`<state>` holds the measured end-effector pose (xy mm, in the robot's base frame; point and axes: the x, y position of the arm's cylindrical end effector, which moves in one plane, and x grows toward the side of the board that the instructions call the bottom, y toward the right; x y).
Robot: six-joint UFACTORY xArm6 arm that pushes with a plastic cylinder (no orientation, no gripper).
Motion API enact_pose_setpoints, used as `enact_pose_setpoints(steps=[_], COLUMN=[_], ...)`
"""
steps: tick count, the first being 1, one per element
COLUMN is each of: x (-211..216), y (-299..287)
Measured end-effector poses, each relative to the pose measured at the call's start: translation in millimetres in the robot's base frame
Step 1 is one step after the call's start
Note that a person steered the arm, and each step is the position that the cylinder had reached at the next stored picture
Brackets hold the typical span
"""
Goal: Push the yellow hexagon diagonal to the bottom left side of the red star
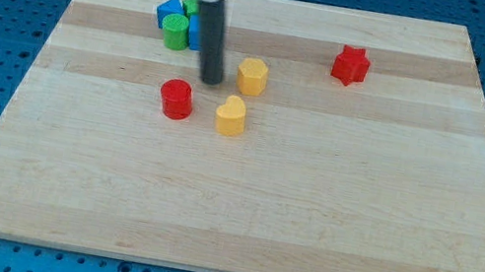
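Note:
The yellow hexagon (252, 76) lies on the wooden board, a little above the board's middle. The red star (350, 65) lies to its upper right, near the view's top. My tip (211, 81) is just left of the yellow hexagon, a small gap away, and above the red cylinder (176, 98). A yellow heart-shaped block (231, 115) lies just below the hexagon, to the lower right of my tip.
A cluster of blue and green blocks (178, 23) sits at the view's upper left, partly hidden behind the rod. The wooden board (238, 215) lies on a blue perforated table.

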<state>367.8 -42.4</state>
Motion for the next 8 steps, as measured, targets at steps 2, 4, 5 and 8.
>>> enact_pose_setpoints(steps=[2, 4, 5, 8], x=[19, 54, 48, -12], y=[40, -50, -25, 26])
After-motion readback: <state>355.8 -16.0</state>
